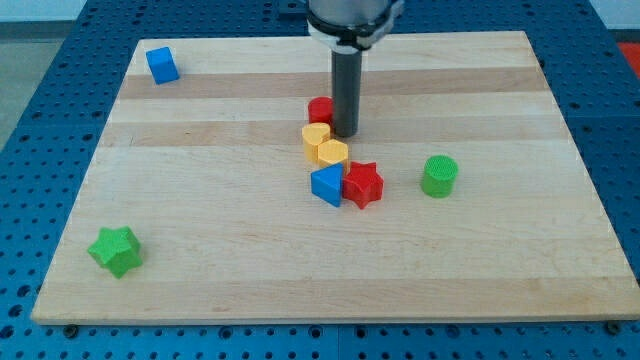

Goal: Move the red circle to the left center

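Observation:
The red circle [319,109] sits near the board's middle, toward the view's top. My tip [345,133] stands right beside it, on its right side, touching or nearly touching it. Two yellow blocks [326,146] lie just below the red circle, pressed together. Below them a blue triangle [327,185] and a red star [363,184] sit side by side.
A blue cube [162,65] is at the top left corner. A green star [115,250] is at the bottom left. A green cylinder [439,175] is right of the cluster. The wooden board [200,200] rests on a blue perforated table.

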`<state>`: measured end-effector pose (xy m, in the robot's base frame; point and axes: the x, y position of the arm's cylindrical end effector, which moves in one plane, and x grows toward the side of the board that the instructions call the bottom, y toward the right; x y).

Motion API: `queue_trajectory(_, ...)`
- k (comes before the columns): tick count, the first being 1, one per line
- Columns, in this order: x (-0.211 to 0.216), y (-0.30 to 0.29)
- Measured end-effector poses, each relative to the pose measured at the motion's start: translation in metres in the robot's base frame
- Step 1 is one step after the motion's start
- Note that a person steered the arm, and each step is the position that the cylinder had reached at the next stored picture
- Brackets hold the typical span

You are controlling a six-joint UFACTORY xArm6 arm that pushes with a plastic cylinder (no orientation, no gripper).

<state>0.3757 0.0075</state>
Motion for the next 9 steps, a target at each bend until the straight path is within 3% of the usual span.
queue_trajectory(2,-0.026,-0.047)
queue_trajectory(3,-0.023,-0.024)
queue_trajectory(4,-0.059,-0.019)
queue_trajectory(5,-0.061,-0.047)
queue_trajectory(8,0.012,-0.132)
queue_trajectory(9,0.006,-0.104)
